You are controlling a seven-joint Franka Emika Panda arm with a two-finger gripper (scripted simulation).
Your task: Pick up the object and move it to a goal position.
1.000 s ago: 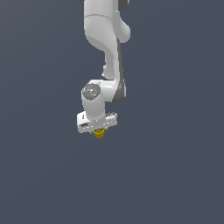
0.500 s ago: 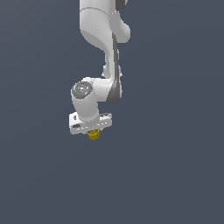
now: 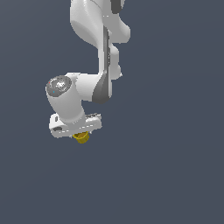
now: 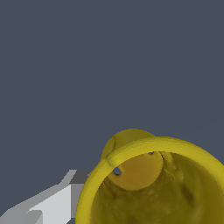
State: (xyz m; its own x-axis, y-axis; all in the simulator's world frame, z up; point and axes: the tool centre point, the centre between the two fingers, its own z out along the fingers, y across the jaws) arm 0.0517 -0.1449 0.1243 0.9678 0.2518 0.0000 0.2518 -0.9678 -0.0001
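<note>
End effector [image 3: 81, 133] downward, clamped on yellow cup [image 3: 81, 137]

All around me there is only a flat, even slate-grey backdrop [image 3: 175, 166]. I see no walls, floor edge, furniture or windows in it, and the light is soft and uniform, casting no shadows.

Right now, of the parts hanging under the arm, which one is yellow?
Only the small yellow cup, poking out just beneath the white gripper. The wrist view shows its hollow top; every other part is white or grey.
</note>
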